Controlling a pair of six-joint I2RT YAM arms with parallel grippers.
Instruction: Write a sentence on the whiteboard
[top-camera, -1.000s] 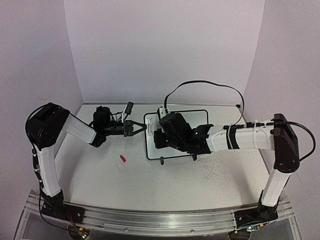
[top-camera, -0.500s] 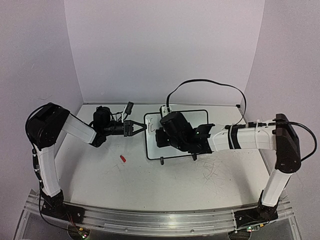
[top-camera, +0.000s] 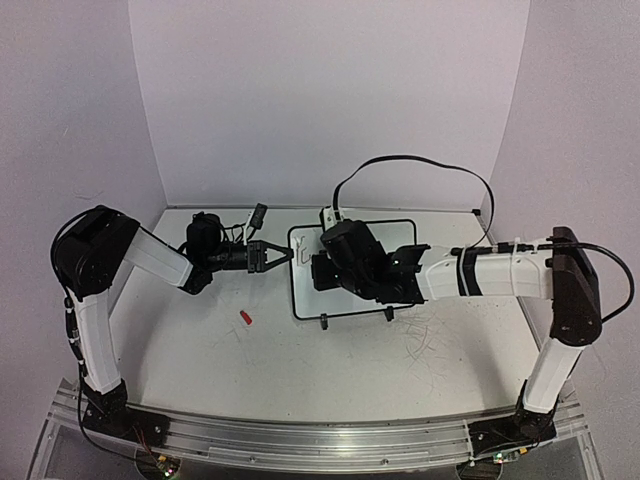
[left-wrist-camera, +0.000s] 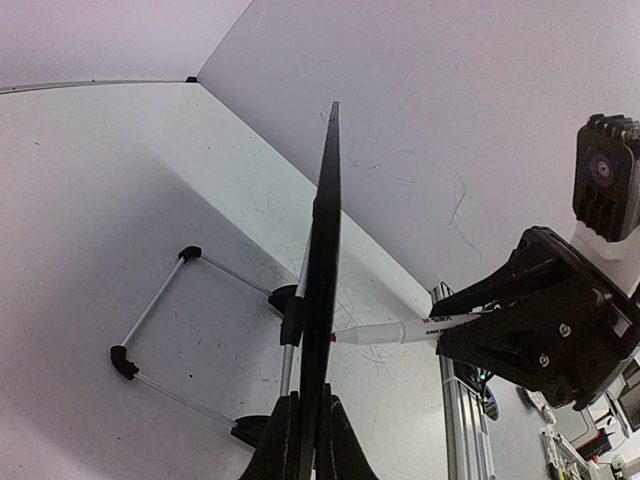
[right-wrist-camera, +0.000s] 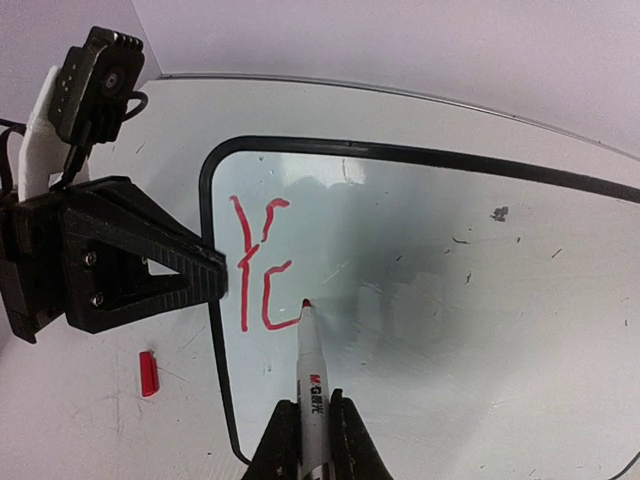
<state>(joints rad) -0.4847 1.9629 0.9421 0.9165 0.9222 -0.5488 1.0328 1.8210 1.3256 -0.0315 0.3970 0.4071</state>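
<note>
— Right gripper (right-wrist-camera: 312, 425): what is clamped in it?
— A white marker (right-wrist-camera: 312, 365) is pinched between its closed-down fingers. The red tip is pressed to the whiteboard (right-wrist-camera: 450, 300). This is borne out in the left wrist view, where the tip is seen meeting the board's face.
— How much of the sentence (right-wrist-camera: 262, 265) is laid down?
— Only a start. A "Y" is finished near the board's left frame. An open red curve next to it is read as an unfinished "o", and the tip is set at the curve's end. The step in hand is therefore judged to be the second letter of the first word, with nearly all the writing yet to be done.
— Where is the board itself?
— It is rested on the table (top-camera: 300, 370) between the two arms, towards the back wall. Its left edge is gripped by the left gripper (right-wrist-camera: 205, 275), whose jaws are closed on the frame so that the board is steadied.
— What is called for next?
— The curve must be closed into a round letter under light contact. The marker is then to be lifted and shifted along for the next letter. Pen pressure should be matched by the left grip, lest the board be pushed back. A red cap (right-wrist-camera: 148, 372) is seen lying on the table near the board's left edge, and need not be touched.
</note>
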